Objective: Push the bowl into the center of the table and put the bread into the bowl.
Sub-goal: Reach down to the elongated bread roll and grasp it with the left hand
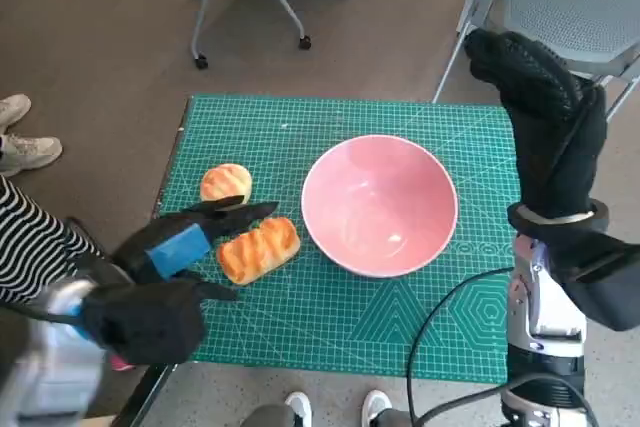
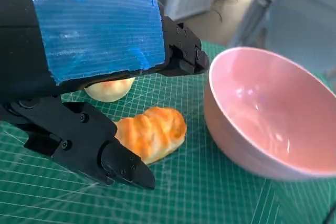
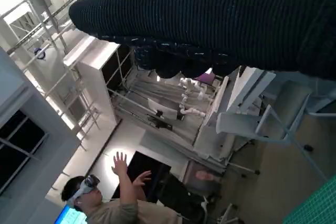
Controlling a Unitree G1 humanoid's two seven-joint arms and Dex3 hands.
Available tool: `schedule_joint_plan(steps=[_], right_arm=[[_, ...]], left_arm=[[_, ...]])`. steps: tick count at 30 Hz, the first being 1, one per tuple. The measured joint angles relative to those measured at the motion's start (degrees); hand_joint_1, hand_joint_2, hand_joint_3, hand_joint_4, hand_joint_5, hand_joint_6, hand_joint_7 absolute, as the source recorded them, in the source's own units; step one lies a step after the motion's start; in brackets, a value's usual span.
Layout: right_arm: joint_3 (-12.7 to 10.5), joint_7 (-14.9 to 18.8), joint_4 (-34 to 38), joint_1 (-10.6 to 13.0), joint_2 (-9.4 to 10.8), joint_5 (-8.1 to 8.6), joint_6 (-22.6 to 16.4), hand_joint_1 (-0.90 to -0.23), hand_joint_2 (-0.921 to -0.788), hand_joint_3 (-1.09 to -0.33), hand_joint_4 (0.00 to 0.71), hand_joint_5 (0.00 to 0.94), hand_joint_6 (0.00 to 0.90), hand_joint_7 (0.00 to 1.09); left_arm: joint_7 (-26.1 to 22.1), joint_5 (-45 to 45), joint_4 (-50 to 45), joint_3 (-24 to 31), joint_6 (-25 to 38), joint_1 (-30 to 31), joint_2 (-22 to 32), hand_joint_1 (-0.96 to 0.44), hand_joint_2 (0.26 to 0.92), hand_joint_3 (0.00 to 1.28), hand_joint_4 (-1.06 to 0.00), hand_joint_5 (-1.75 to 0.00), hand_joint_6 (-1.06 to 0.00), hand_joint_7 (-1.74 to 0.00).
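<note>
I hold the left hand (image 1: pixel 190 247) released, fingers spread above the long bread (image 1: pixel 258 249), which lies on the desk (image 1: pixel 420 332) just beneath the fingertips (image 2: pixel 128 169). A round roll (image 1: pixel 226 183) sits just beyond the hand. The pink bowl (image 1: pixel 380 205) stands beside the bread, looking about centred already. Right hand (image 1: pixel 540 97) is raised off the desk; I cannot tell its grip. To do this well: I lower straight, straddle the loaf's middle, close gently, and avoid nudging the bowl.

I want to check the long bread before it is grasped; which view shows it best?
The left wrist view: the long bread lies close, below the left hand's fingers. The head view shows it whole but small. The right wrist view misses it.
</note>
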Motion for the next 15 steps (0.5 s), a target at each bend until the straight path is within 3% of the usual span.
schedule_joint_plan(steps=[15], right_arm=[[-0.48, 0.05, 0.04, 0.15, 0.01, 0.57, 0.01, -0.696, -0.921, -0.697, 0.221, 0.002, 0.114, 0.53]], left_arm=[[8.03, 7.2, 5.99, -4.87, 3.04, -0.31, -7.85, -0.34, 0.853, 0.01, -0.32, -0.01, -0.36, -0.01]])
